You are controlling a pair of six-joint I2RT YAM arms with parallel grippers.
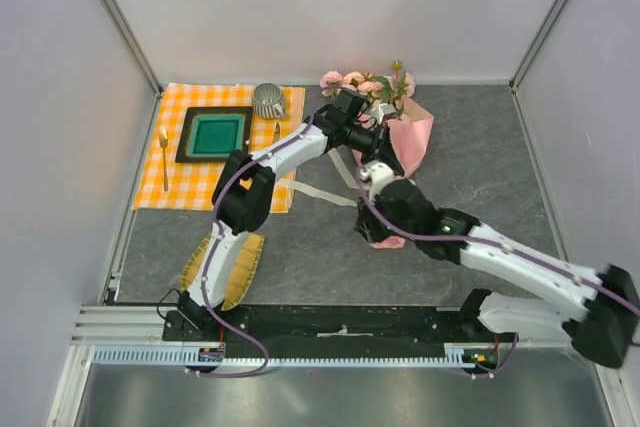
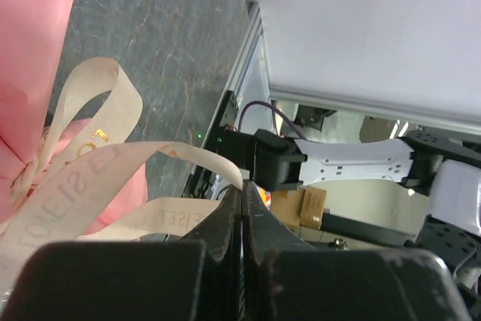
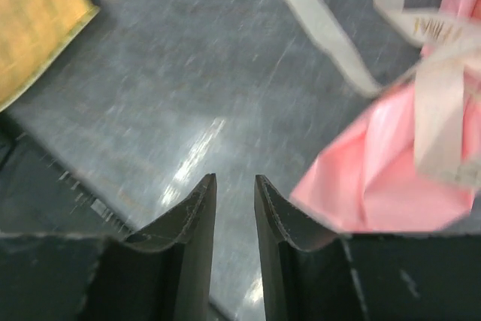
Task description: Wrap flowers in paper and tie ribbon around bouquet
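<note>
White arm links (image 1: 520, 257), black joints (image 1: 245, 197), purple cables (image 2: 261, 104), matte black end effector fingers (image 3: 192, 219)

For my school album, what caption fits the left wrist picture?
Left gripper, shut, pinches the cream ribbon looped against the pink paper.

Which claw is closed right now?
The left claw, pinched shut on the ribbon; the right claw stands slightly open, holding nothing.
</note>
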